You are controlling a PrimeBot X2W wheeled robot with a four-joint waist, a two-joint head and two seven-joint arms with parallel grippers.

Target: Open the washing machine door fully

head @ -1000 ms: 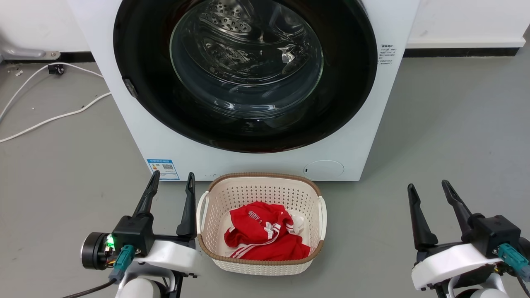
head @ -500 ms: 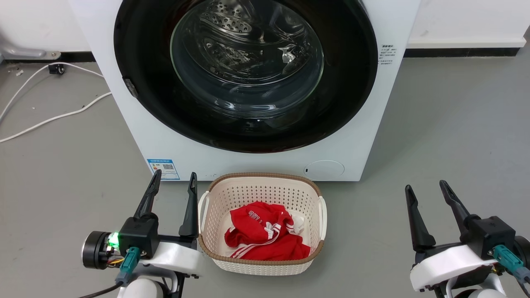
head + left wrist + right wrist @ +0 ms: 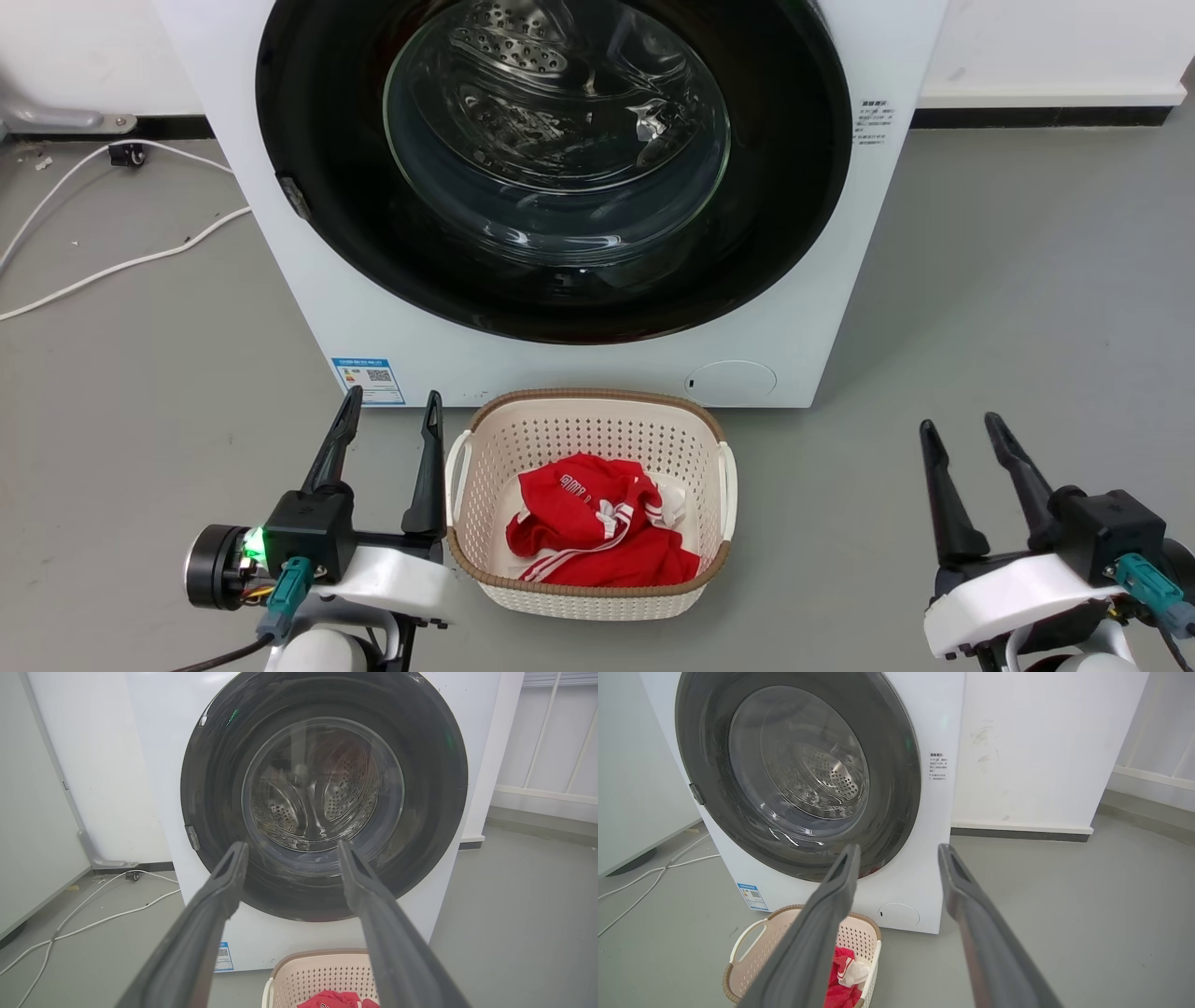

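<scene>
Head view: the washer (image 3: 523, 364) stands ahead on the floor (image 3: 1027, 280), its door (image 3: 775, 187) shut flush against the front, round and black, spanning nearly the full width. A basket (image 3: 588, 397) holding a red garment (image 3: 597, 541) sits just before it, between the two hands. Both the left hand (image 3: 392, 397) and right hand (image 3: 959, 422) hover low, fingers spread, holding nothing. They are well short of the door, which lies ahead and above. A small grey tab (image 3: 292, 196) sits on the door's left edge. If that is the pull, the left hand is nearer and likely the one to reach.
</scene>
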